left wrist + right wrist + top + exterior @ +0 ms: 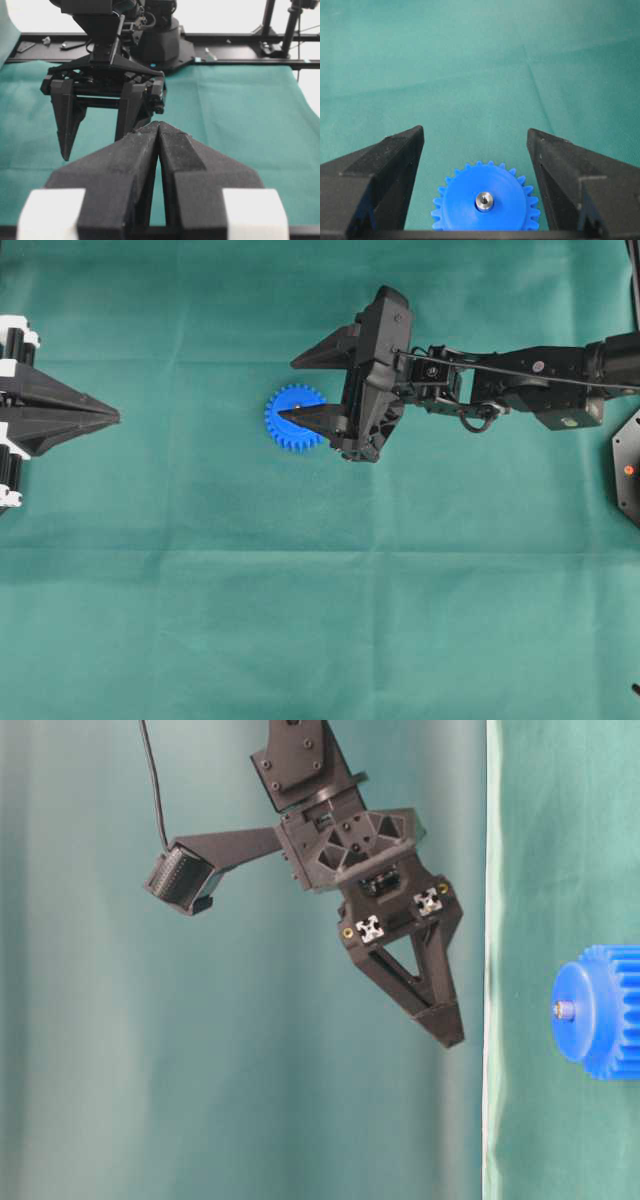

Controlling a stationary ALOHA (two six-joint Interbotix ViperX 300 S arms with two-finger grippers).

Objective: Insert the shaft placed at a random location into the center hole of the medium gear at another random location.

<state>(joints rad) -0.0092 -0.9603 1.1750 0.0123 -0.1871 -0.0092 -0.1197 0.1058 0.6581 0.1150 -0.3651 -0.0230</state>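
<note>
The blue medium gear (289,408) lies flat on the green cloth, partly under my right gripper. In the right wrist view the gear (459,201) shows its hub, and the silvery shaft (484,201) stands end-on in the center hole and fills it. In the table-level view the shaft (565,1010) pokes out of the gear's hub (598,1012). My right gripper (287,390) is open and empty, hovering above the gear with a finger on each side (475,131); it is seen side-on in the table-level view (448,1025). My left gripper (113,416) is shut and empty at the far left (159,125).
The green cloth (320,620) covers the table with faint fold lines. The right arm (520,380) reaches in from the right edge. A black frame rail (240,37) runs behind the cloth. In the left wrist view the right gripper (95,145) hangs ahead.
</note>
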